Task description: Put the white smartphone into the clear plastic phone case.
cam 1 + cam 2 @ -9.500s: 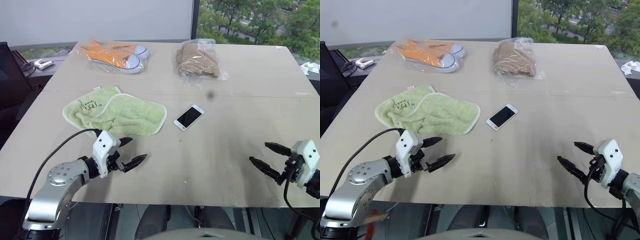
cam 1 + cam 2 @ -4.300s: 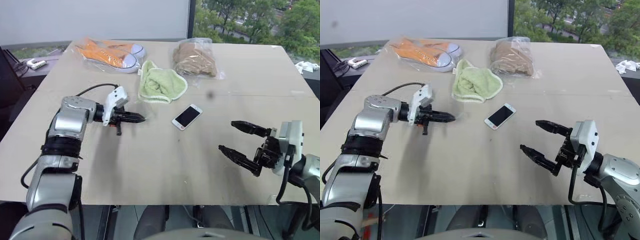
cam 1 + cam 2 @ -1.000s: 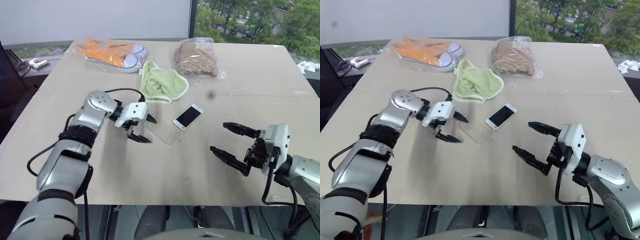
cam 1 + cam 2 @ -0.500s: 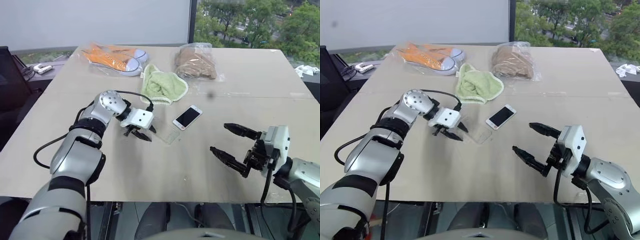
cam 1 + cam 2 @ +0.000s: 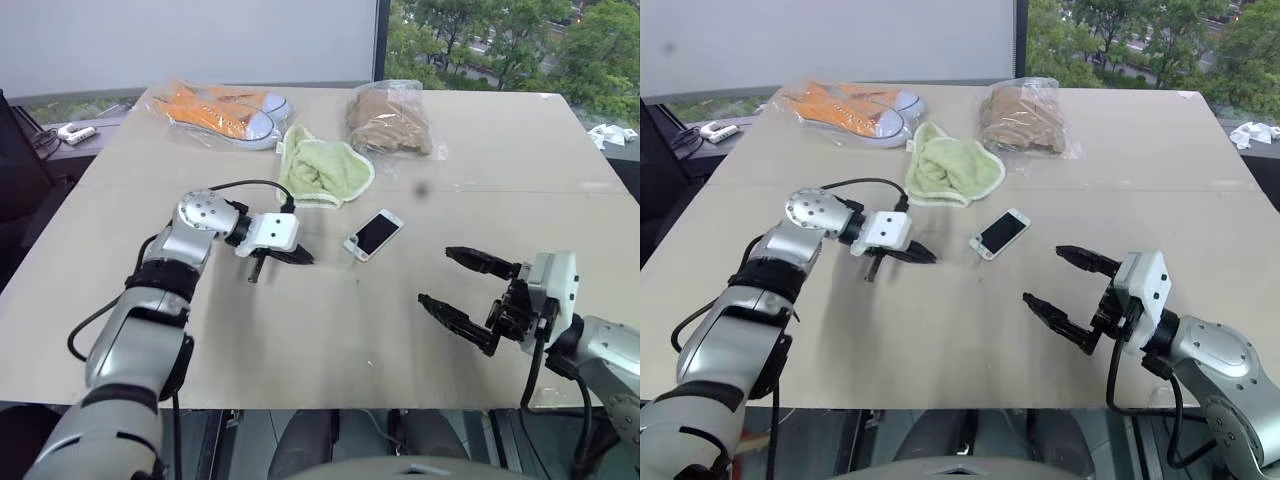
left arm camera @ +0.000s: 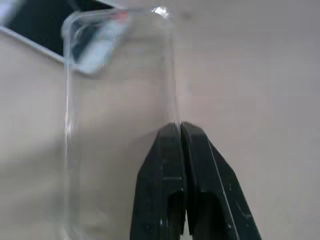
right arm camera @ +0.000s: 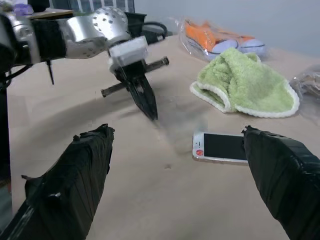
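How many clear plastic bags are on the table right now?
2: the bag of orange shoes at the far left, and the bag with the tan item at the far middle.

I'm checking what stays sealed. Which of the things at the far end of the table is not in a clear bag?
The green towel. It lies bare and crumpled on the table, while the orange shoes to its left and the tan bundle to its right are each wrapped in crinkly clear plastic.

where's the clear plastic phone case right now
The clear plastic phone case is pinched by its edge in the left gripper, just left of the white smartphone.
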{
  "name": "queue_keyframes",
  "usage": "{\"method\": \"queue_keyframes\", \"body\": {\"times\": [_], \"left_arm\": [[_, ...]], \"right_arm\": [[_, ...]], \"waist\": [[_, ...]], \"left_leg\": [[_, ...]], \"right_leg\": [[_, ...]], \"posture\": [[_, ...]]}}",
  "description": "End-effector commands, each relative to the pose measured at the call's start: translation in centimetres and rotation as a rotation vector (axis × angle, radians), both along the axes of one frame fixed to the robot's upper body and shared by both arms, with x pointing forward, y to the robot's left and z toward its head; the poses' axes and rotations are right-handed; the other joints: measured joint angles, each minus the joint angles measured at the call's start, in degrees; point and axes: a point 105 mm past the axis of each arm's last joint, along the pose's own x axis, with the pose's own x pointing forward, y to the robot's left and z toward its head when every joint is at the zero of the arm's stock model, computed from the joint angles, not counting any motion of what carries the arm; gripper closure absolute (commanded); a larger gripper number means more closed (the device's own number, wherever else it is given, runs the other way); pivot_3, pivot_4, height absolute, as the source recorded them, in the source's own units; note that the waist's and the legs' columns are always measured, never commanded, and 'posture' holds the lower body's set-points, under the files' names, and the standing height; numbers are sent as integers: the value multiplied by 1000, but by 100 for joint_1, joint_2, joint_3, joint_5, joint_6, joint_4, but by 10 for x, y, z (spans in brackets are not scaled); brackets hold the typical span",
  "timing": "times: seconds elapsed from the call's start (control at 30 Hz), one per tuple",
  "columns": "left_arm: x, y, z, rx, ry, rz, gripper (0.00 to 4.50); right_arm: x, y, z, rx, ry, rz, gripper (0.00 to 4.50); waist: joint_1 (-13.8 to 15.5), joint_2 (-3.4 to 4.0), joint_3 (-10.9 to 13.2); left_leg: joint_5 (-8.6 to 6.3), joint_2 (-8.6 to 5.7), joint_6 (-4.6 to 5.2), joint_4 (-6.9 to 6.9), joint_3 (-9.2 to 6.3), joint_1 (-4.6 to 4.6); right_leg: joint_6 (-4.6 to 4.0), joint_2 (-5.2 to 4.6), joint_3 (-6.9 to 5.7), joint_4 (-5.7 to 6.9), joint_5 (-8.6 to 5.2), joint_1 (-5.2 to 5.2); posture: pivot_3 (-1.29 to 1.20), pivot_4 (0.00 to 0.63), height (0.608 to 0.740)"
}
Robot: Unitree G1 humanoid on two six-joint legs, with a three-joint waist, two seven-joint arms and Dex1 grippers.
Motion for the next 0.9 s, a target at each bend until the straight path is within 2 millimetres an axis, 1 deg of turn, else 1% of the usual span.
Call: {"method": "queue_keyframes", "body": {"times": [0.03,0.13,0.17,0.2,0.27,0.3,0.4,0.47,0.57,0.67,0.77,0.83,0.9], "left_arm": [[-17,4,21,-37,18,146,4470],[-31,3,20,-29,115,308,4470],[-39,-1,19,-17,144,330,4470],[-49,-8,18,-24,182,340,4470],[-73,-25,17,-31,258,294,4470],[-81,-30,16,-29,267,266,4470],[-88,-39,3,-4,255,238,4470],[-89,-43,-7,38,222,201,4470],[-86,-53,-12,38,214,164,4470],[-85,-53,-18,71,203,138,4470],[-90,-50,-22,92,205,98,3613],[-93,-53,-21,80,209,68,2740],[-89,-55,-18,51,193,85,1692]], "right_arm": [[-6,0,9,3,-46,11,0],[-5,1,8,6,-42,21,0],[-5,2,8,7,-42,24,0],[-4,2,8,7,-43,26,0],[-3,3,9,12,-44,29,0],[-3,3,9,14,-44,31,0],[-3,7,8,14,-41,47,0],[-2,8,8,14,-42,48,0],[-2,6,9,9,-46,42,0],[-3,4,10,0,-49,34,0],[-4,1,10,-7,-50,26,0],[-4,1,9,-9,-47,25,0],[-5,1,9,-14,-43,33,0]], "waist": [[-15,2,1],[27,2,1],[47,2,1],[51,1,1],[54,2,1],[53,2,1],[47,3,1],[46,3,1],[50,3,1],[63,4,2],[55,4,2],[52,4,2],[53,4,2]], "left_leg": [[0,1,0,-3,2,-3],[0,0,-1,-8,2,-26],[1,0,-1,-6,0,-35],[1,-1,-1,1,-3,-42],[1,-1,-1,8,-6,-50],[1,-1,-1,8,-6,-53],[1,0,-2,7,-6,-51],[1,0,-2,4,-6,-48],[1,0,-3,4,-4,-48],[1,-2,-2,4,-2,-50],[1,-2,-3,2,-1,-50],[1,-2,-3,1,1,-51],[1,-2,-3,1,2,-51]], "right_leg": [[0,0,6,1,0,-6],[0,0,9,2,0,-30],[0,-1,5,2,0,-35],[0,-1,-2,3,0,-38],[0,-1,-5,3,0,-39],[0,-3,-4,2,0,-39],[0,-4,-4,1,0,-40],[-1,-1,-4,4,0,-40],[-2,-1,-2,3,0,-40],[-1,-2,-3,0,0,-40],[-2,-2,-1,-1,0,-43],[-2,-2,2,-2,0,-45],[-1,-2,2,-2,0,-45]], "posture": [[0,150,740],[0,150,740],[0,150,740],[0,150,740],[0,150,740],[0,150,740],[0,150,740],[0,150,740],[0,150,740],[0,150,740],[0,150,740],[0,150,740],[0,150,740]]}}
